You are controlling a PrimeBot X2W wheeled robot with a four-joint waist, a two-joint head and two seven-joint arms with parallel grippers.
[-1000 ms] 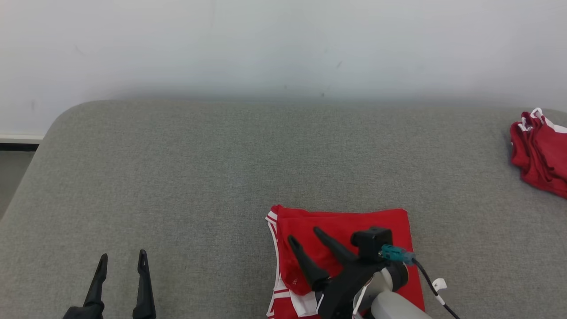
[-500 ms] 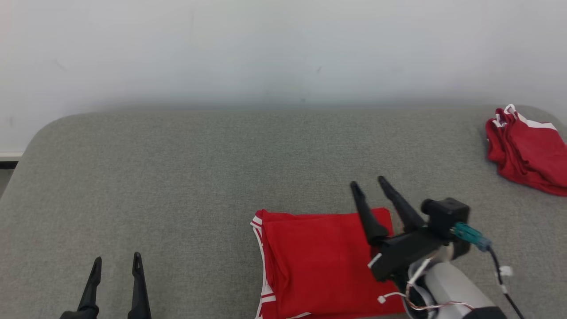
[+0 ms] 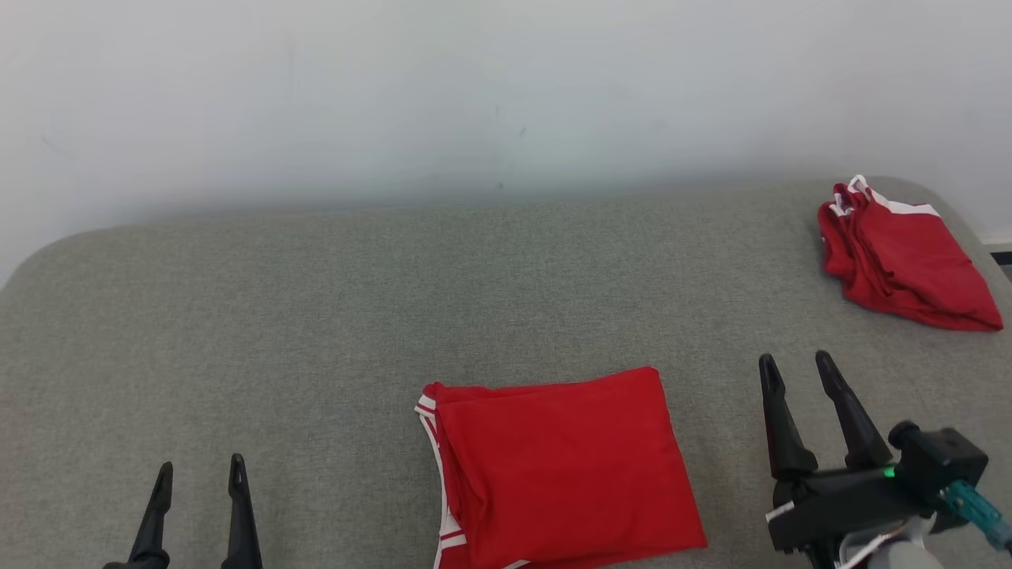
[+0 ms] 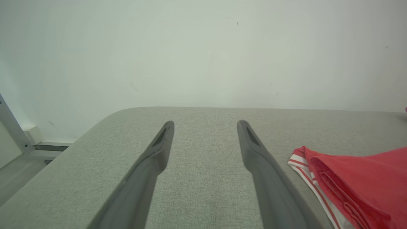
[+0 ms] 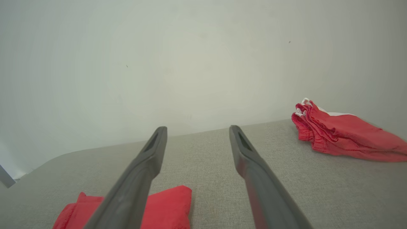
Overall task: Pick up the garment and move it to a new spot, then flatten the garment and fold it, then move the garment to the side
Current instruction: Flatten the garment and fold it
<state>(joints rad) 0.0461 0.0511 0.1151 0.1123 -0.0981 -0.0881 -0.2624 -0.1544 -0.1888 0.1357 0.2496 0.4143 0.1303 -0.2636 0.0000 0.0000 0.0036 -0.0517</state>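
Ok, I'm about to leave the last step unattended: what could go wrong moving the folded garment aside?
1. The left hand and the right hand are both open and off the folded garment. A pinch at its layered, white-trimmed left edge may lift only the top layer and undo the fold.
2. Carrying it to the right could drop it onto the loose red garment near the far right corner of the table.

matt red cloth garment (image 3: 561,466), coarse grey woven table (image 3: 316,316)
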